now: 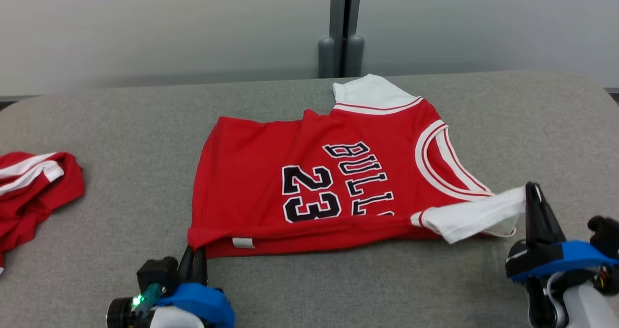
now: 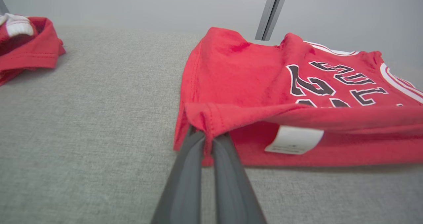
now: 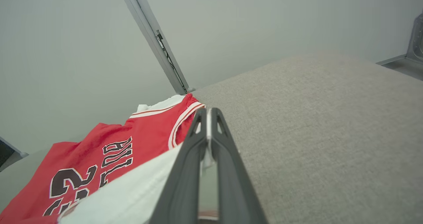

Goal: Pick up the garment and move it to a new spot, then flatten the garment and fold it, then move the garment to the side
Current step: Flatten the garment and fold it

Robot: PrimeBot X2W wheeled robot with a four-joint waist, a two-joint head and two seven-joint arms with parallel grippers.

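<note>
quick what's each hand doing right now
left hand: closed on a hem corner of the red jersey
right hand: closed on its white sleeve

The worktop [image 1: 121, 125] is showing a grey woven cloth cover, matt and slightly rough. The garment [image 1: 251, 173] is looking like soft, matt red knit cloth with smooth printed lettering and white cloth sleeves; its label [image 2: 294, 139] is looking smooth and white. The left tool [image 2: 207, 135] and right tool [image 3: 207, 113] are showing dark, smooth, faintly glossy plastic fingers [image 2: 185, 184] on blue plastic housings [image 1: 198, 301].
</note>
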